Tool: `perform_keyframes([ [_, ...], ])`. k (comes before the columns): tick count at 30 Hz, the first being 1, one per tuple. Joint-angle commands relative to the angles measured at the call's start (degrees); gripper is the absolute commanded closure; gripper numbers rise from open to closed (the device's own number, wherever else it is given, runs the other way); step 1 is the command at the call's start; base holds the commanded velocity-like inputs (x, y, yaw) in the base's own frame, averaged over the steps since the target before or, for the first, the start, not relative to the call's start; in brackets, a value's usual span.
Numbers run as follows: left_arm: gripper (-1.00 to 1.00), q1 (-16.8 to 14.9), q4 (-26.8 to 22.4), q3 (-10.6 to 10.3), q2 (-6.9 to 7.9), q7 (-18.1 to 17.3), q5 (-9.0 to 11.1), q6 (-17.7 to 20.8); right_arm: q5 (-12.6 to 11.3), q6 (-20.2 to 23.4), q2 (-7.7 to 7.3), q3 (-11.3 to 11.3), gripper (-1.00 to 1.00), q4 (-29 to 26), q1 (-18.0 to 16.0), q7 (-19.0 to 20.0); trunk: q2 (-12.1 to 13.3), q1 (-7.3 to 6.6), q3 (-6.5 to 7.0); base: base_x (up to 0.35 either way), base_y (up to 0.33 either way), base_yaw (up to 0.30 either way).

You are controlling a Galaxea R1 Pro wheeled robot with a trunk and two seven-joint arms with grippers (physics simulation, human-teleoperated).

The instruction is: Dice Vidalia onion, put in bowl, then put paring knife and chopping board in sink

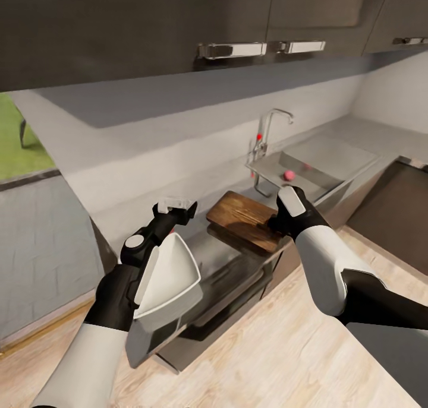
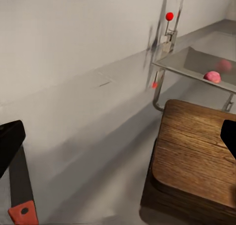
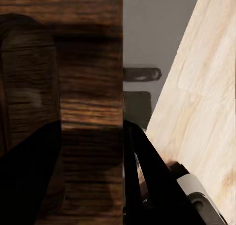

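The dark wooden chopping board (image 1: pixel 244 217) is held up over the grey countertop (image 1: pixel 196 176), close to its front edge. My right gripper (image 1: pixel 278 223) grips the board's near right end, fingers closed on the wood. In the right wrist view one finger stands on each side of the wood (image 3: pixel 88 87). The pinkish onion (image 1: pixel 289 174) rests in the sink (image 1: pixel 333 152). The white bowl (image 1: pixel 169 277) sits by my left forearm. My left gripper (image 1: pixel 177 205) hovers open above the countertop, left of the board (image 2: pixel 196 156). Beside its finger is a dark strip with a red-orange end (image 2: pixel 22 212); I cannot tell if this is the paring knife.
A curved chrome faucet (image 1: pixel 268 132) with a red knob (image 2: pixel 169 16) stands behind the sink. Dark wall cabinets with steel handles (image 1: pixel 232 50) hang overhead. Below the countertop are dark cabinet fronts (image 1: pixel 232 295) and a light wooden floor (image 1: pixel 267 360).
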Motion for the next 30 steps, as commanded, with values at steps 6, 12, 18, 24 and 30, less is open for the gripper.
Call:
perform_keyframes([
  [6,-1.0,-0.1,-0.1,0.1,-0.05,-0.2,0.0,0.4,-0.4,0.2,0.01,-0.2,1.0,-0.1,0.0,-0.5,-0.1,0.03,-0.11,0.0,-0.316,0.283],
  [12,-1.0,-0.1,0.0,0.1,-0.05,-0.2,0.0,0.4,-0.4,0.2,0.01,-0.2,1.0,-0.1,0.0,-0.5,-0.1,0.03,-0.11,0.0,-0.316,0.283],
  [18,-1.0,-0.1,-0.1,0.1,-0.05,-0.2,0.0,0.4,-0.4,0.2,0.01,-0.2,1.0,-0.1,0.0,-0.5,-0.1,0.03,-0.11,0.0,-0.316,0.283],
  [24,-1.0,-0.1,-0.1,0.1,-0.05,-0.2,0.0,0.4,-0.4,0.2,0.01,-0.2,1.0,-0.1,0.0,-0.5,-0.1,0.03,-0.11,0.0,-0.316,0.283],
  [30,-1.0,-0.1,0.0,0.0,-0.05,-0.2,0.0,0.4,-0.4,0.2,0.01,-0.2,1.0,-0.1,0.0,-0.5,-0.1,0.03,-0.11,0.0,-0.315,0.283],
])
